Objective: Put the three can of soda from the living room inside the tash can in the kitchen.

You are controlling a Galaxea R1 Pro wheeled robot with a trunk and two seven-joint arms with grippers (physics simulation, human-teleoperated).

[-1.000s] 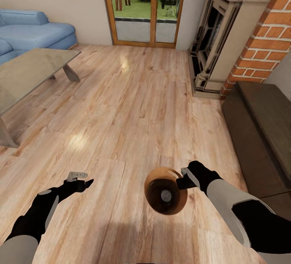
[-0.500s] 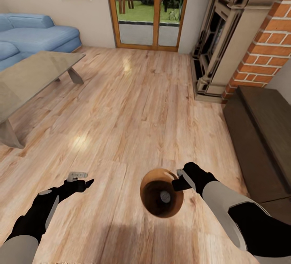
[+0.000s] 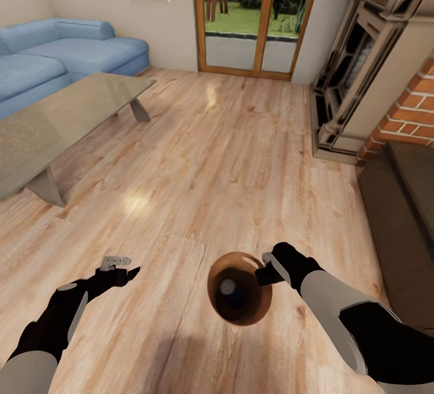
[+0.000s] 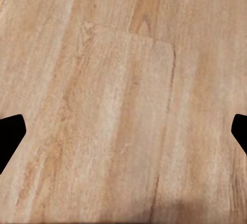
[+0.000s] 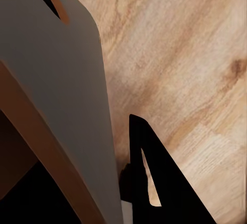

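The right gripper (image 3: 263,268) is clamped on the rim of the tash can (image 3: 239,288), which hangs above the floor (image 3: 199,158) just to the inner side of that claw, its coppery mouth tipped up toward the head camera. In the right wrist view the can's pale grey wall (image 5: 62,80) fills the space beside one black finger (image 5: 154,178), with the brown inside edge showing along the rim; the finger presses against the outside of the wall.

Down inside the bucket, below and inward of the right claw, lies one can of soda (image 3: 227,287), seen end-on as a small grey metal disc against the dark brown bottom. Whether more cans lie under it cannot be told.

The left gripper (image 3: 123,268) hangs well apart from the bucket on the other side, over bare boards, with nothing between its fingers. In the left wrist view its two fingertips (image 4: 10,136) sit far out at opposite edges over light wood planks, so it is spread wide.

Farther ahead of the left claw stands the glass coffee table (image 3: 66,119), and beyond it the blue sofa (image 3: 66,53) against the wall. Straight ahead of both claws, across the living room, are the wood-framed glass doors (image 3: 256,17). Ahead of the right claw and off to its outer side stands the fireplace (image 3: 367,74) with its brick edge, and nearer on that side a dark low bench (image 3: 404,219).
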